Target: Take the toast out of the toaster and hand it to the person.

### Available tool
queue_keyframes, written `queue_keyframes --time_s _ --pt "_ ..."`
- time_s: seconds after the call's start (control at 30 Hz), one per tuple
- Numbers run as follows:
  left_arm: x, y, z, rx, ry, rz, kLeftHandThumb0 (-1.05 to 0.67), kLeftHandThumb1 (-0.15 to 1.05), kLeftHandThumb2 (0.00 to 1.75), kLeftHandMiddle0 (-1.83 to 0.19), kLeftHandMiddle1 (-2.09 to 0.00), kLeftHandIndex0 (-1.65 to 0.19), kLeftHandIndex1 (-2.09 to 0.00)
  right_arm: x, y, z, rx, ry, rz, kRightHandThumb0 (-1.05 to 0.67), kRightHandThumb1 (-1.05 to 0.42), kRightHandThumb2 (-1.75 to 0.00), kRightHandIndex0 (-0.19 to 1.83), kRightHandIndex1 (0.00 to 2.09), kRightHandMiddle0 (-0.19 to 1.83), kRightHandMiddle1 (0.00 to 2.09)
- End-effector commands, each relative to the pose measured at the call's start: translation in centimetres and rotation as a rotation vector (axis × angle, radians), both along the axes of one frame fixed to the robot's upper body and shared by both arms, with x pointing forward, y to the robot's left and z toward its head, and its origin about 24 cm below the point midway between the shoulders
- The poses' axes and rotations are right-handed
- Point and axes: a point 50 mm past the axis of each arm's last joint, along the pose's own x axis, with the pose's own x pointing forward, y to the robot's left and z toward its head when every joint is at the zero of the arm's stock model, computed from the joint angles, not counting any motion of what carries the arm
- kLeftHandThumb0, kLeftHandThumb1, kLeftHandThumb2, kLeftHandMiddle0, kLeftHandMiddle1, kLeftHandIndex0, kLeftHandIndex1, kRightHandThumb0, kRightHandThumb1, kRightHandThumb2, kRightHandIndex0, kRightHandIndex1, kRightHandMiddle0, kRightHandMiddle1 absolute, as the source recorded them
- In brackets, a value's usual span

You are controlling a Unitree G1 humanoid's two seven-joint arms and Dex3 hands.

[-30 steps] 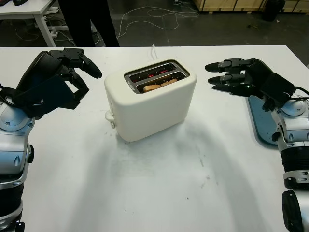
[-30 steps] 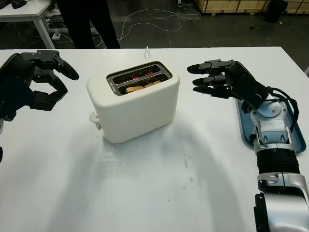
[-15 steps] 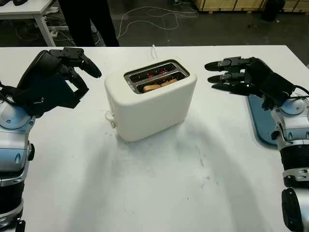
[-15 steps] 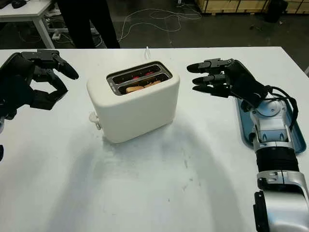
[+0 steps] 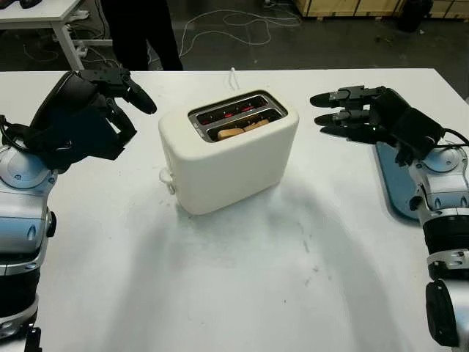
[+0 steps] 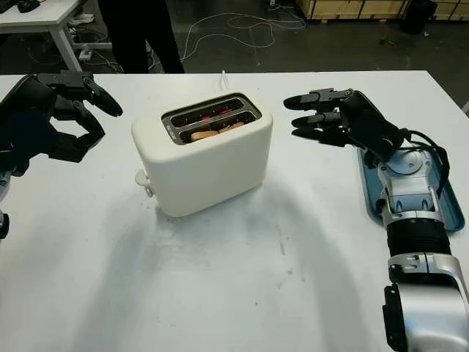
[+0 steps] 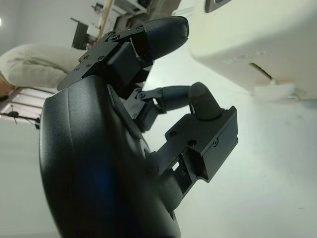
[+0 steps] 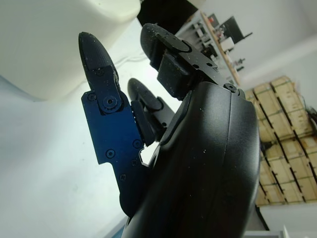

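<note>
My left hand (image 5: pixel 102 99) stays at toaster's (image 5: pixel 229 150) 9 o'clock, nearly closed, holding nothing. Right hand (image 5: pixel 352 114) at 3 o'clock, open, unchanged. Toast (image 5: pixel 242 130) down in slot; reach-in not begun.

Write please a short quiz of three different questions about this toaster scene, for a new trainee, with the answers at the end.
1. True or false: the toast sits inside the toaster.
2. What lies on the table under the right hand's arm? A) blue tray B) plate C) knife
3. Fill in: the left hand holds ____.

Key: 1 true. 2 A, the blue tray. 3 nothing; both hands are empty, one on each side of the toaster.
</note>
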Motion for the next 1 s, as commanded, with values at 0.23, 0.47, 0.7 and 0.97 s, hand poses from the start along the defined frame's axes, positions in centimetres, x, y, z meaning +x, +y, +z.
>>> queue_keyframes --time_s 0.23,0.47,0.7,0.97 --pt "1.1 0.1 -0.1 0.016 -0.011 0.001 0.32 0.43 0.95 -0.8 -1.22 -0.75 -1.01 1.1 0.6 0.4 -0.009 -0.007 0.0 -0.59 -0.81 0.0 0.89 0.0 0.82 0.01" --pt "1.1 -0.1 0.2 0.048 0.01 0.02 0.32 0.48 0.84 -0.81 -1.15 -0.78 -0.94 1.1 0.5 0.3 -0.008 -0.001 0.001 -0.61 -0.8 0.0 0.9 0.01 0.82 0.0" --pt "0.5 -0.3 -0.2 0.015 -0.009 -0.007 0.33 0.42 0.93 -0.86 -1.14 -0.81 -0.9 0.5 0.2 0.4 -0.019 -0.023 0.007 -0.55 -0.8 0.0 0.89 0.0 0.81 0.0" --pt "0.3 0.0 -0.5 0.005 -0.006 -0.012 0.26 0.34 1.05 -0.86 -1.17 -0.83 -0.94 0.4 0.2 0.1 0.029 0.01 0.016 -0.53 -0.8 0.0 0.87 0.0 0.79 0.0"
